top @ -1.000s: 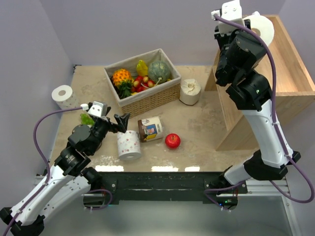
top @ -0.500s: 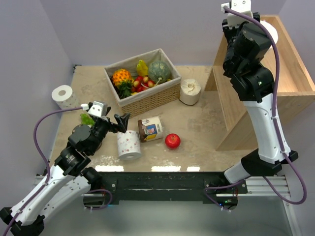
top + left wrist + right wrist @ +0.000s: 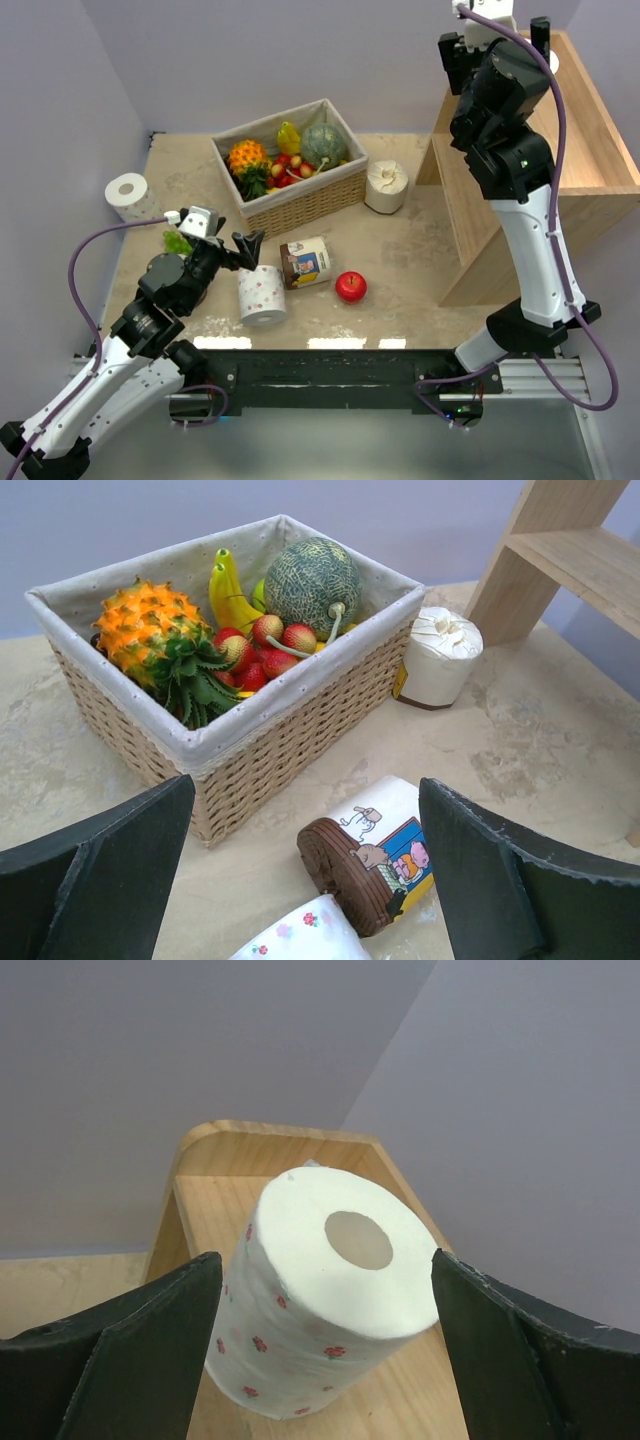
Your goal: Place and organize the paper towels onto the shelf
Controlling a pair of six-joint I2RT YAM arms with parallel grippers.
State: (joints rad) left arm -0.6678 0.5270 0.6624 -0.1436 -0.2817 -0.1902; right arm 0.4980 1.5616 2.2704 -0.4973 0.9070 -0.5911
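On the shelf's (image 3: 200, 1210) top tier, dotted paper towel roll (image 3: 320, 1310) stands on end. Right gripper (image 3: 327, 1270) jaws spread, clear either side; left gripper (image 3: 305, 785) gapes too. Light, squashy: you should pinch its sides gently.

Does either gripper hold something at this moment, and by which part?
Nothing is held. The right gripper stands open around a dotted paper towel roll resting on the shelf, without gripping it. The left gripper is open and empty.
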